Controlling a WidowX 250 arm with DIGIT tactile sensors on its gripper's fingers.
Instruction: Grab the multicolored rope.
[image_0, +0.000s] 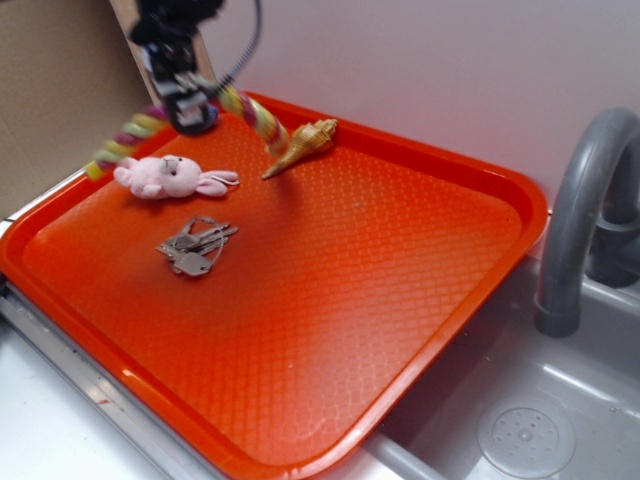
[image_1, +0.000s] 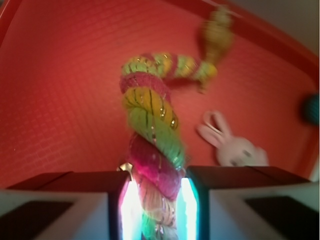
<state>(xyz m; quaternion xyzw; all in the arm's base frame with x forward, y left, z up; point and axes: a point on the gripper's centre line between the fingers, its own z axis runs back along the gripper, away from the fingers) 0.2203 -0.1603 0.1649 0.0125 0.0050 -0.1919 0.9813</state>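
Exterior: claw (image_0: 190, 105) clamped on multicolored rope (image_0: 130, 130) mid-length, rope off tray (image_0: 400, 330), hanging over far left corner of tabletop. Grab looks done.

Wrist: pads (image_1: 189, 200) pinch rope tight. Next, probly just hold grip, lift steady.

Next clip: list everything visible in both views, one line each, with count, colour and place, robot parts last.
multicolored rope: 1, yellow, pink and pale green, lifted over the tray's far left corner, both ends drooping.
plush bunny: 1, pink and white, lying on the tray's left side.
keys: 1 bunch, silver, on the tray in front of the bunny.
seashell: 1, tan spiral, near the tray's far edge.
tray: 1, orange, resting partly over the sink.
sink: 1, grey, at right.
faucet: 1, grey, curved, at right.
claw: 1, black, shut on the rope's middle.
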